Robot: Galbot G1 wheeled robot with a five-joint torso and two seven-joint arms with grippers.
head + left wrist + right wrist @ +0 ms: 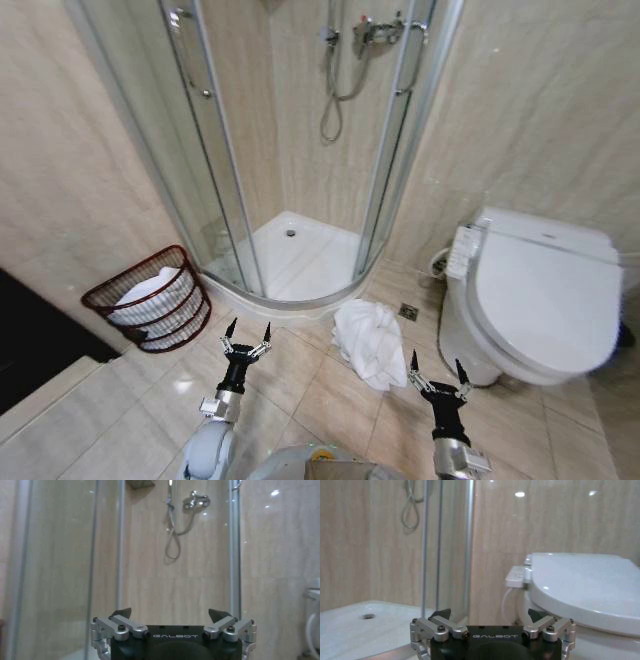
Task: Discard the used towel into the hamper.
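Crumpled white towel (pixel 367 340) lies on the tiled floor (pixel 300 400) between the shower tray (pixel 300 262) and the toilet (pixel 535 295), just ahead of the robot. Both arms are held low and forward: the left gripper (pixel 247 338) points toward the shower's curved edge, fingers spread with nothing between them; the right gripper (pixel 437 369) sits just beside the towel, also spread and empty. One hamper (pixel 150 298), a dark reddish-brown wire basket, stands against the wall left of the shower, with white cloth bundled inside it.
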